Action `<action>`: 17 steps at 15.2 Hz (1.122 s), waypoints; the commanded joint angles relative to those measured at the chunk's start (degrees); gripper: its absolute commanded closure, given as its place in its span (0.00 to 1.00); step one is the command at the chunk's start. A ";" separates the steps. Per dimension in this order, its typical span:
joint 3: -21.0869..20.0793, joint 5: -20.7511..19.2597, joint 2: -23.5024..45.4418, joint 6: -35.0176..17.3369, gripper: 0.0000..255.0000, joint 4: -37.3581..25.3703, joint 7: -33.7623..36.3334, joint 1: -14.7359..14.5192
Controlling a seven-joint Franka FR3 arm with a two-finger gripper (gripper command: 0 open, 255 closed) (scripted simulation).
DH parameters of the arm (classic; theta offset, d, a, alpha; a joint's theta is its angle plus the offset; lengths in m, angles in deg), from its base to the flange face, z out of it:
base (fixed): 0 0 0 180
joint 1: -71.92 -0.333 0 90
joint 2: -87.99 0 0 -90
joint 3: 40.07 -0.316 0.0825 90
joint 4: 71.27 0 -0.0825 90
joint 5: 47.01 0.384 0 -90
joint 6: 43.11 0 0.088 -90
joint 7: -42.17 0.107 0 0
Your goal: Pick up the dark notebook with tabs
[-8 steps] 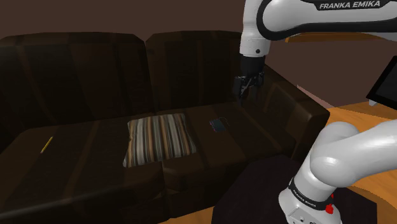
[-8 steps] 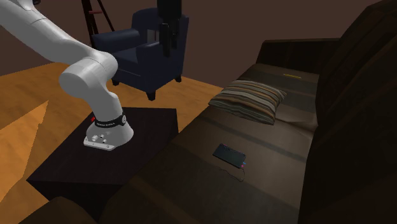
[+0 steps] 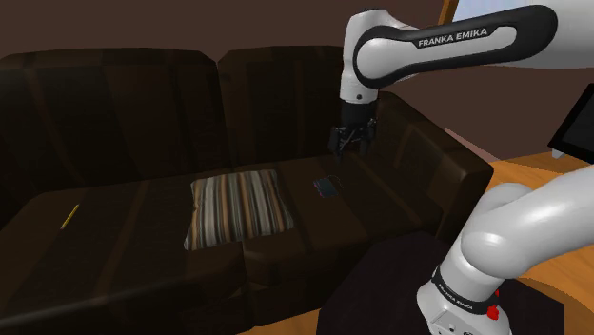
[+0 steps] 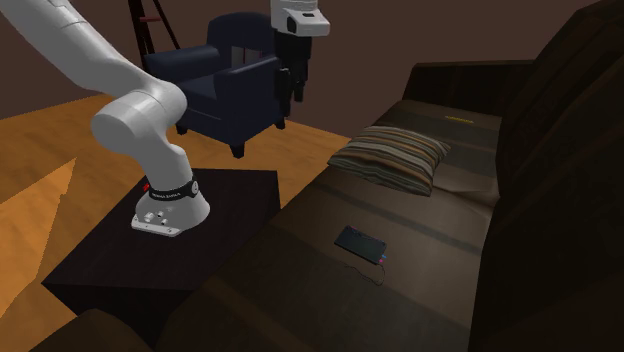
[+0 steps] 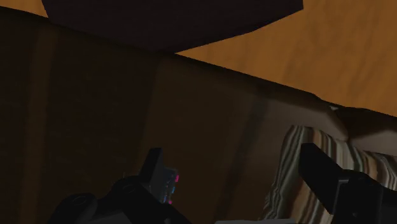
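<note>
The hand [image 3: 350, 145] hangs above the sofa [image 3: 133, 205], fingers pointing down and spread wide with nothing between them. That spread, I'd say, is there to straddle the target on the descent. The dark notebook [image 3: 327, 185] lies flat on the seat, near the striped pillow [image 3: 238, 206] on the shoulder view's right, below the hand and well apart from it. Flat on soft upholstery, it likely needs an edge pinch.

All three views are dim. The dark brown sofa [image 3: 124, 114] nearly merges with the wall behind it, and the dark notebook [image 4: 361, 243] barely stands out from the seat. The wooden floor [image 4: 40, 150] glows warm orange. The white arm [image 4: 140, 110] is brightest, softly shaded underneath.
</note>
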 commanded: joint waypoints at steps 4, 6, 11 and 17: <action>0.18 -0.94 8.99 -8.83 0.00 -0.80 3.45 2.64; 0.32 -1.37 12.77 -12.15 0.00 -1.47 4.88 3.63; 1.00 -2.59 22.50 -19.61 0.00 -4.24 8.53 5.92; 2.52 -3.99 34.28 -26.80 0.00 -9.44 12.81 8.20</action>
